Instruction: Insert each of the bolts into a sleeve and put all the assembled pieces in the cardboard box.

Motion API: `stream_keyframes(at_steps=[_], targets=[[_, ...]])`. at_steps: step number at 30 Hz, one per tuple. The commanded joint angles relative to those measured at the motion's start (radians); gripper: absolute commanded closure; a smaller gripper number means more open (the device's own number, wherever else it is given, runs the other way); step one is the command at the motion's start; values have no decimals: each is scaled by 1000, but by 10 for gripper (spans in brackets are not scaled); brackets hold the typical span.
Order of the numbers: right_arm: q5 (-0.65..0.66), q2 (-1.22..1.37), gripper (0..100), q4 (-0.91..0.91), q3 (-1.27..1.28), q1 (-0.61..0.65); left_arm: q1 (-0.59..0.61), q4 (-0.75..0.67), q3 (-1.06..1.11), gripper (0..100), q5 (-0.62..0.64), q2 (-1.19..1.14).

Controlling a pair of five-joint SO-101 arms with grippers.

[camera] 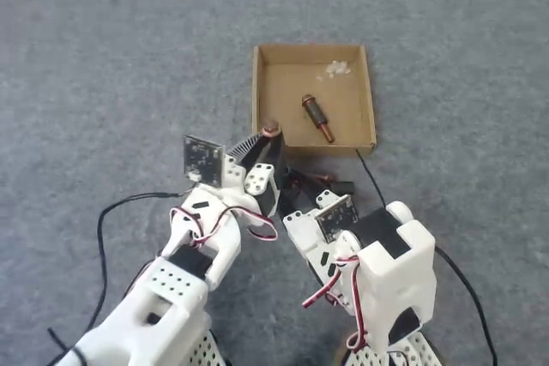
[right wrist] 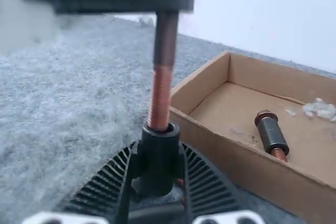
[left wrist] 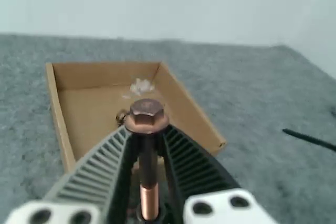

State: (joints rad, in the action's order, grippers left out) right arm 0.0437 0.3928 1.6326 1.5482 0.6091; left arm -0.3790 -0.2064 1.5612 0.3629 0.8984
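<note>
My left claw (left wrist: 146, 134) pinches the bolt (left wrist: 146, 115) just under its head, so the long end sticks out free. My right claw (right wrist: 157, 155) pinches the black sleeve (right wrist: 157, 141) with its hole facing that end. That way the two line up, and the bolt's tip sits just inside the hole. I hold them right beside the cardboard box (right wrist: 236, 150) so the trip will be short once the bolt is pushed all the way in, I think. One finished piece (right wrist: 271, 134) lies in there.
</note>
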Motion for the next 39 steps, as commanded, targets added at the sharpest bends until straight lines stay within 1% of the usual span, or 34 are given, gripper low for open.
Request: stream_keyframes(at_steps=[1,6,16,20,25,28,31,34,39], targets=[[23,-18,993,-1,5,7,-12,-34,-67,991,-17,-49],[64,-18,993,-1,5,7,-12,-31,-61,991,-20,-49],[68,-18,993,7,15,2,-9,-2,-30,991,-28,-57],[64,-18,993,13,15,-5,-11,-5,8,991,-118,-58],[61,-47,993,7,17,-25,-6,-6,38,991,-130,-58],[5,-73,993,4,31,-38,-6,-8,38,990,-132,-58],[-37,-101,993,4,40,-53,-9,-49,58,990,-132,-58],[-41,-107,993,4,43,-54,-26,-91,94,990,-132,-58],[-43,-111,993,4,43,-65,-41,-92,107,989,-132,-58]])
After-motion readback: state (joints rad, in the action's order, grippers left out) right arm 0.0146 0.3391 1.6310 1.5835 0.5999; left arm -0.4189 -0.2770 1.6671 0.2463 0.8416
